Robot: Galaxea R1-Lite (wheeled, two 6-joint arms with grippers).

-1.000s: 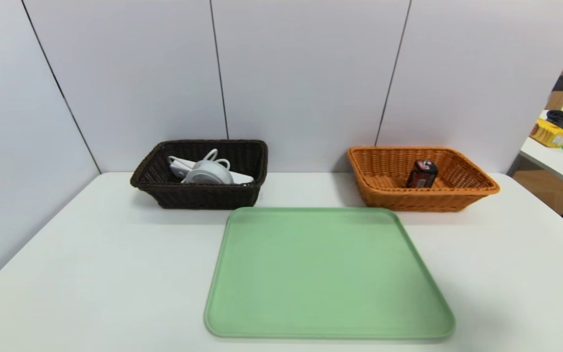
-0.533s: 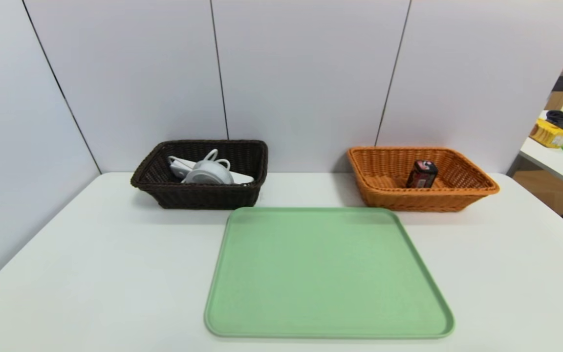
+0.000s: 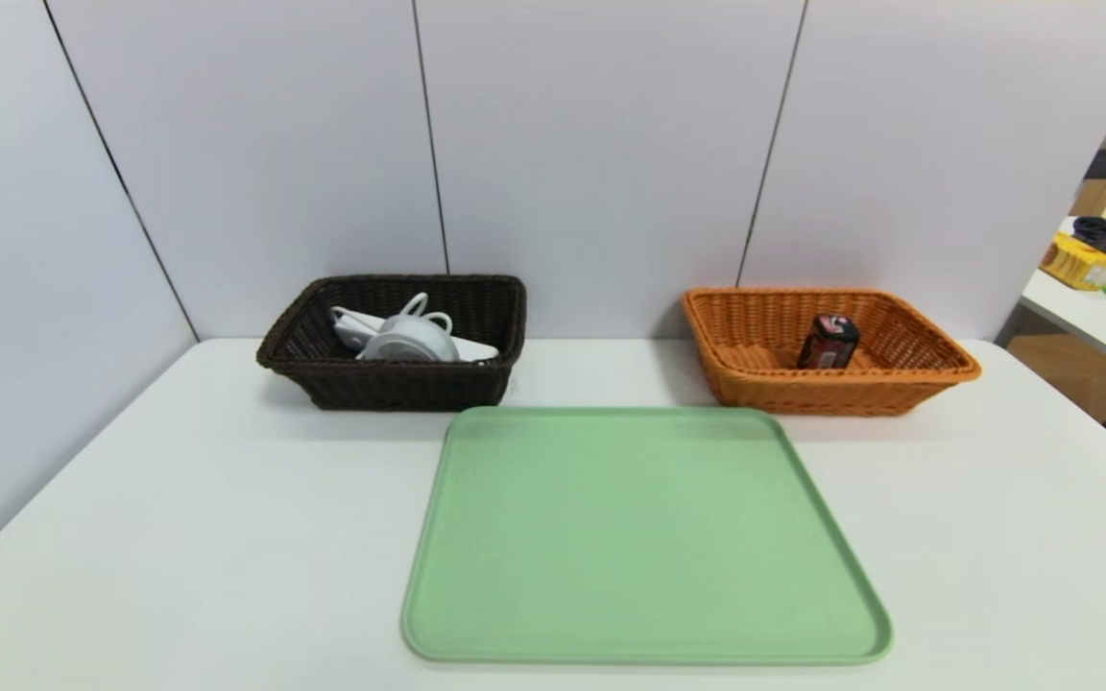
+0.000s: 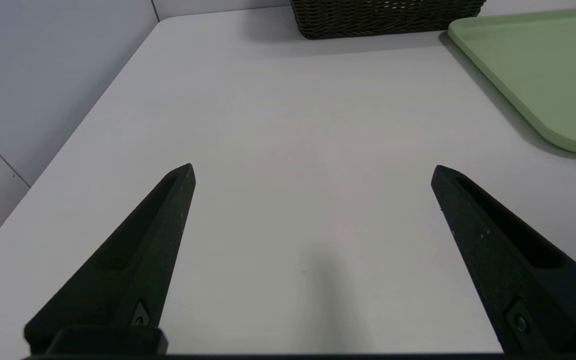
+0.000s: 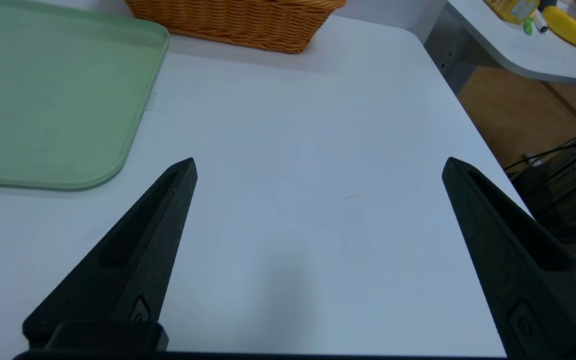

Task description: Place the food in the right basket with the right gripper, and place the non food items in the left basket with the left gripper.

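Note:
The dark carton of food (image 3: 829,343) stands upright inside the orange right basket (image 3: 937,369) at the back right of the table. In the dark brown left basket (image 3: 390,389) lie the non food items: a white power strip (image 3: 353,326) with its cord, and a round white tub (image 3: 411,341) on top. Neither arm shows in the head view. My left gripper (image 4: 312,172) hangs open over bare table near the front left, nothing between its fingers. My right gripper (image 5: 319,165) is open over bare table at the front right, holding nothing.
A green tray (image 3: 644,633) with nothing on it lies in the middle of the white table, in front of both baskets. The table's right edge (image 5: 473,125) drops to the floor, with cables below. A side table (image 3: 1105,317) with clutter stands far right. Wall panels close off the back and left.

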